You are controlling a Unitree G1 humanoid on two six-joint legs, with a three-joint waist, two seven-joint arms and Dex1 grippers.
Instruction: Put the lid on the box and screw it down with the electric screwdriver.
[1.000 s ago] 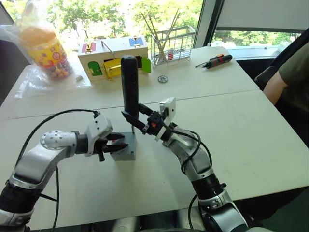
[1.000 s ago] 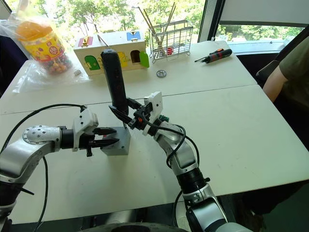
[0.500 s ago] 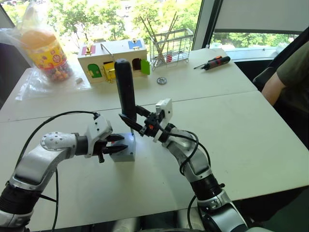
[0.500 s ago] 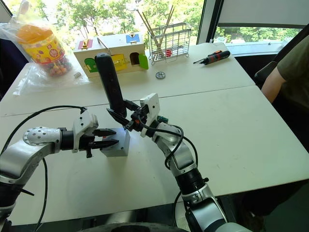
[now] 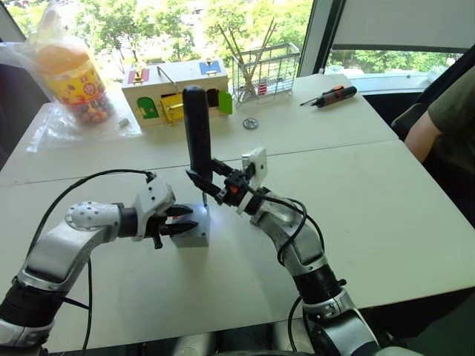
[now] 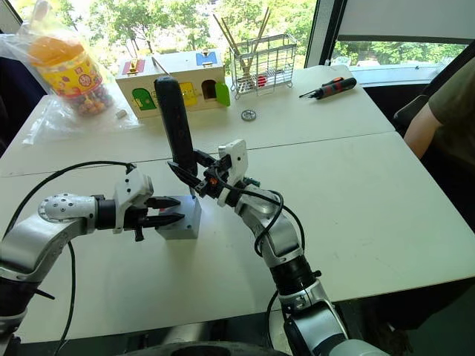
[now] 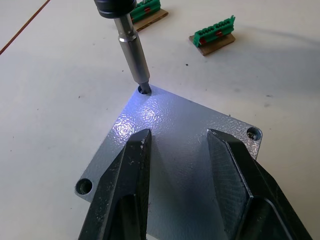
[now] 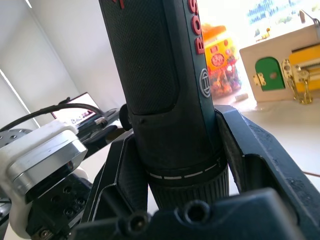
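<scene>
Head camera, either eye: one grey box (image 5: pixel 194 231) sits on the white table (image 5: pixel 386 193), near the front edge, lid (image 7: pixel 175 150) already on top. Left gripper (image 5: pixel 180 221) rests at the box's top edge, fingers spread a little and closed on nothing. Right gripper (image 5: pixel 211 180) clamps one electric screwdriver (image 5: pixel 198 132) low on its body, tool upright, bit pointing down at the box's far corner. Behind, well apart: one wooden box with coloured doors (image 5: pixel 172 93), one wire basket (image 5: pixel 266 70), two hand screwdrivers side by side, one bagged sweet jar (image 5: pixel 72 78), one small metal disc (image 5: pixel 250 123). Left wrist view: the two black fingers (image 7: pixel 125 190) lie apart over the lid, tips resting on or just over it; contact is hard to judge. Bit (image 7: pixel 134 55) stands in one corner hole. Three corners show: one under the bit, one with what looks like a seated screw (image 7: pixel 254 133), one hole (image 7: pixel 84 186) that may be empty. Two green connector blocks (image 7: pixel 214 37) lie on the table beyond. Right wrist view: both fingers press tight on the tool's collar. Judgement: lid placed, screwing under way, at least one corner probably done, the fourth unseen.
</scene>
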